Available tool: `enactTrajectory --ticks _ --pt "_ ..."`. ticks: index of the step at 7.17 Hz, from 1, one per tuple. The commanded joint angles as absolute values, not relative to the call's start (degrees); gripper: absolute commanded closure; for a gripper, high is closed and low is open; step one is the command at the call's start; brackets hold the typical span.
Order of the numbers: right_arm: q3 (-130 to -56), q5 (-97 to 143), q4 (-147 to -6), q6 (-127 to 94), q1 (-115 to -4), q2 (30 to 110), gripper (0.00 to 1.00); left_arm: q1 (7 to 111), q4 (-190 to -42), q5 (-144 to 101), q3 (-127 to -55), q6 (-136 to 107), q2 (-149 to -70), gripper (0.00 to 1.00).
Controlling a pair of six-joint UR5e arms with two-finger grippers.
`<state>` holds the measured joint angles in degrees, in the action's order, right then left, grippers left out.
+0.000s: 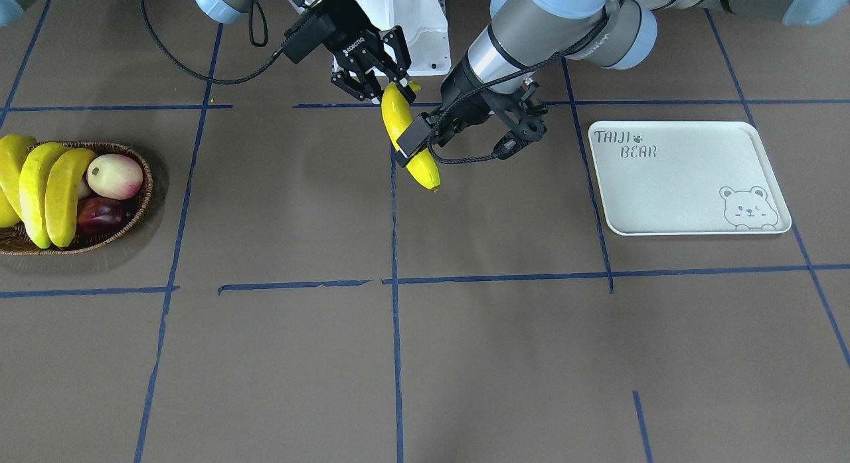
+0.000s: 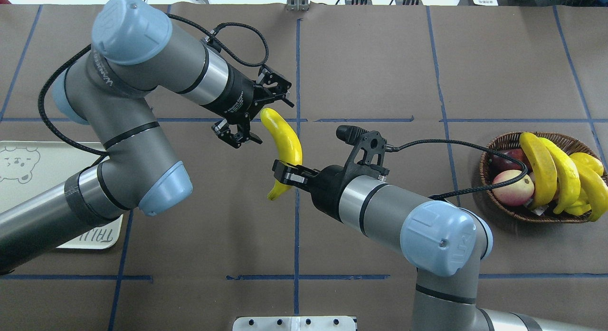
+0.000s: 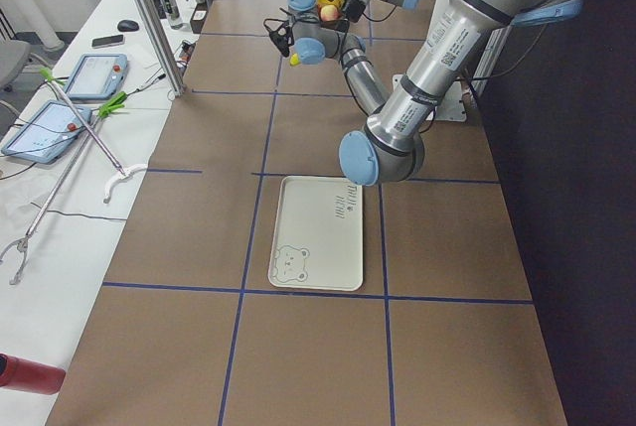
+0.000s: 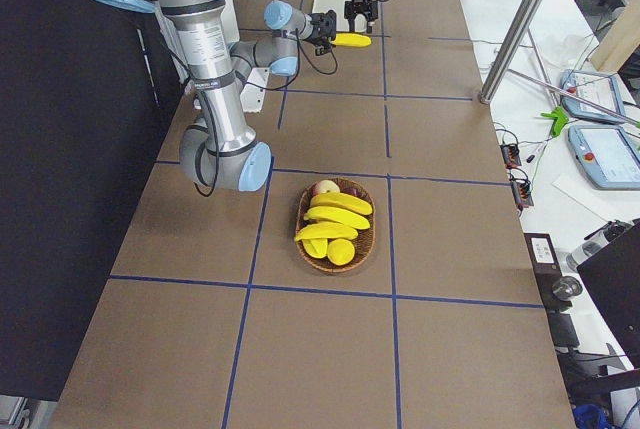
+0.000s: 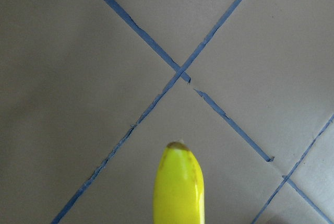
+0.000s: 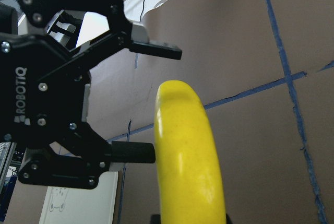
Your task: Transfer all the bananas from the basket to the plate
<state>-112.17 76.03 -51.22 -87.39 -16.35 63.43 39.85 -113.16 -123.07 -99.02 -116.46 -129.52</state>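
Note:
My right gripper (image 2: 285,172) is shut on a yellow banana (image 2: 286,141) near its end closest to the robot and holds it level above the table's middle. My left gripper (image 2: 273,122) is open and points down over the banana's far end, with its jaws on either side. The right wrist view shows those spread fingers (image 6: 156,51) beside the banana tip (image 6: 180,130). Three more bananas (image 1: 63,197) lie in the wicker basket (image 1: 106,146). The off-white plate (image 1: 677,184) holds nothing. The left arm partly hides the plate in the overhead view (image 2: 38,169).
A pink-yellow round fruit (image 1: 114,175) and a dark red fruit (image 1: 99,214) also lie in the basket. The robot's white base (image 1: 405,31) stands behind the grippers. Blue tape lines cross the brown table. A side bench with tablets (image 3: 94,73) runs along the far edge.

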Motion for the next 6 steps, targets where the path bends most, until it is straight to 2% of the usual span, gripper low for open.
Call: enactTrajectory --ticks 1,2,3,4,5,6 --pt "-112.2 76.0 -51.2 -87.5 -16.1 63.4 1.00 38.0 -114.7 -122.1 -98.7 -116.5 -129.6 0.01" --pt "-112.2 76.0 -51.2 -87.5 -16.1 63.4 1.00 38.0 -114.8 -122.1 -98.7 -116.5 -129.6 0.12" --pt "-112.2 76.0 -51.2 -87.5 -16.1 63.4 0.99 38.0 -115.0 -122.1 -98.8 -116.5 -129.6 0.57" --pt "-112.2 76.0 -51.3 -87.4 -16.2 63.4 0.97 38.0 -115.8 -122.1 -98.8 -116.5 -129.5 0.91" --pt "-112.2 76.1 -51.3 -87.3 -16.2 63.4 0.90 38.0 -115.9 -122.2 -98.8 -116.1 -129.4 1.00" --pt "-112.3 76.2 -51.3 -87.4 -16.2 63.4 0.22 38.1 -116.0 -122.2 -98.8 -116.0 -129.4 1.00"
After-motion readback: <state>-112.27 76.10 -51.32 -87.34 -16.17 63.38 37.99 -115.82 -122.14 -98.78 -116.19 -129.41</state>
